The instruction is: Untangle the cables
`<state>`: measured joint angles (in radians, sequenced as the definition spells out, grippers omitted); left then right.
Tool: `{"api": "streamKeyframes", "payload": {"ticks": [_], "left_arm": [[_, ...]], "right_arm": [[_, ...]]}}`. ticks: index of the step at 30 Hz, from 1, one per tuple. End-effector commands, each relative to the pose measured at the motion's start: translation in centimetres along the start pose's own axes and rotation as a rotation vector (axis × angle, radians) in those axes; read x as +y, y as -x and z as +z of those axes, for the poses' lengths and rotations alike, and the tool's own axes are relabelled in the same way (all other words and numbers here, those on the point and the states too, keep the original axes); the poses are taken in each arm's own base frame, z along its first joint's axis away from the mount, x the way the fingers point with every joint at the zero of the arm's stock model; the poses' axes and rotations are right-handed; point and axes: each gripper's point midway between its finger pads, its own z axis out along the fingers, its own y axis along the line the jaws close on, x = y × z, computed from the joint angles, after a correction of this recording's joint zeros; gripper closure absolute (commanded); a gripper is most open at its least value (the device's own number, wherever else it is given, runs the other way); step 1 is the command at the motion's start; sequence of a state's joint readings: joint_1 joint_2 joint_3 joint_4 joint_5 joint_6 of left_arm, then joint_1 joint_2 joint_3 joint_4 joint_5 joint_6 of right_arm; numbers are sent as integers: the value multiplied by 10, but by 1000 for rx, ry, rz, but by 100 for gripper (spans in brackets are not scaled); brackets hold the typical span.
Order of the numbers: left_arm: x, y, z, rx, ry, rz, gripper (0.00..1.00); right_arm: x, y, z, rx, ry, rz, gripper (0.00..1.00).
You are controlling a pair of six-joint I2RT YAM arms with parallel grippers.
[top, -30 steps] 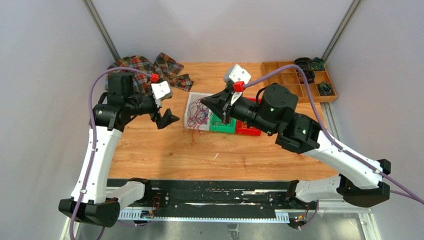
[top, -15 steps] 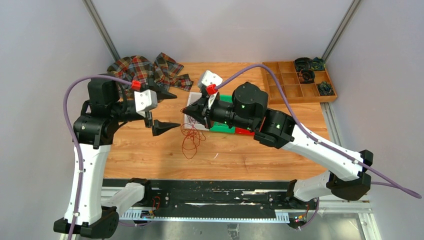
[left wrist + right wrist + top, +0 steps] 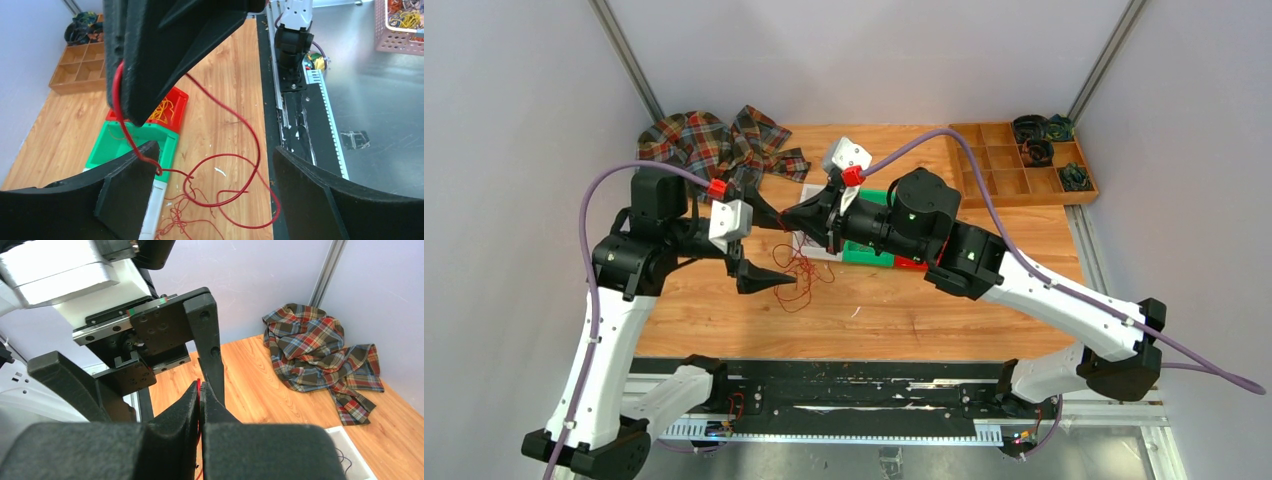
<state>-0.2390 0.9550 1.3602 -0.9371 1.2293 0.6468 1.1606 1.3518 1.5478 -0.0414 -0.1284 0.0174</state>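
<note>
My right gripper (image 3: 790,217) is shut on a dark red cable (image 3: 800,276), which hangs from its tip in loose loops onto the wood. The red cable (image 3: 199,386) shows pinched between its pads. My left gripper (image 3: 769,243) is open, with its fingers on either side of the right gripper's tip. In the left wrist view the red cable (image 3: 252,150) loops between the left gripper's (image 3: 215,175) open fingers, touching the left finger (image 3: 125,192). A thinner red tangle (image 3: 170,220) lies below. Yellow cables (image 3: 162,110) lie in the red bin. Purple cables run along both arms.
A white tray (image 3: 808,247), a green bin (image 3: 869,256) and a red bin (image 3: 916,264) sit mid-table under the right arm. A wooden compartment box (image 3: 1009,160) is at the back right. A plaid cloth (image 3: 709,140) lies at the back left.
The right gripper has drawn the red cable left out of the tray. The left gripper has swung in, so its open fingers now straddle the right gripper's tip.
</note>
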Motion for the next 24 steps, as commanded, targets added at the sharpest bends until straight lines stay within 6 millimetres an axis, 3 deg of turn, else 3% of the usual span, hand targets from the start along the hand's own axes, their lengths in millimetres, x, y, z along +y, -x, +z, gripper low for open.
{"api": "streamKeyframes", "payload": {"ticks": [1,4,7,9,11,12,14,17,20,24], "left_arm": [[-9,-7,2,23,-2,6,16],[-1,-12,2,55,46,8,28],[19,-1,1,24,161,-43,46],[36,17,1,-75,260,-46,63],[39,28,-4,-145,325,-46,89],[41,29,-5,-158,343,-46,98],[45,27,-5,-149,359,-63,99],[47,25,-6,-116,361,-59,99],[50,29,-8,-108,377,-44,99],[54,48,-14,-101,391,2,100]], "right_arm": [[-3,16,1,-87,-21,39,99],[-1,17,5,-108,-14,65,99],[3,14,6,-108,-2,84,99],[4,12,5,-113,3,96,99],[4,11,2,-124,1,100,99],[3,11,-1,-129,-7,103,99],[0,14,-8,-142,-28,106,94],[-8,15,-20,-159,-76,108,64],[-21,16,-37,-182,-146,98,44],[-37,-10,-55,-154,-224,64,35]]}}
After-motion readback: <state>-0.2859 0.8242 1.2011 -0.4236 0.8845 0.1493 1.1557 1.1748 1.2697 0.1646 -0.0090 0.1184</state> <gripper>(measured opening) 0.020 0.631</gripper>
